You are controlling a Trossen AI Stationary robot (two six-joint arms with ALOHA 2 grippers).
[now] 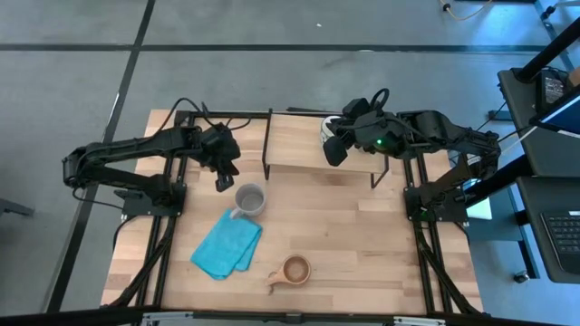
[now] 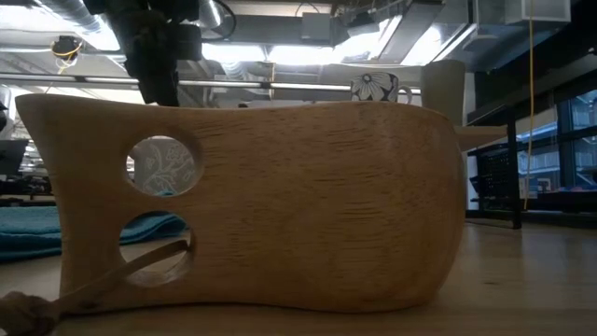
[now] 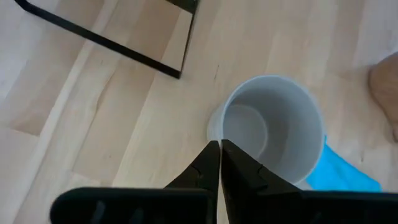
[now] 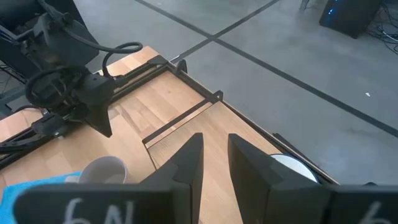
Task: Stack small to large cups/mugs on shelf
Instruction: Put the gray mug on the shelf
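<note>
L gripper [image 1: 223, 184] is seen pressed together, empty, just above/left of grey mug [image 1: 251, 199] on tabletop [image 1: 362, 235]; R gripper [image 1: 333, 150] is held slightly spread over shelf [image 1: 299, 145], white mug [image 1: 328, 127] at its far edge.

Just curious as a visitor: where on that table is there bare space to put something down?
Bare wood lies right of the wooden cup and between the grey mug and the shelf. It is crowded around the blue cloth, mug and left gripper.
</note>
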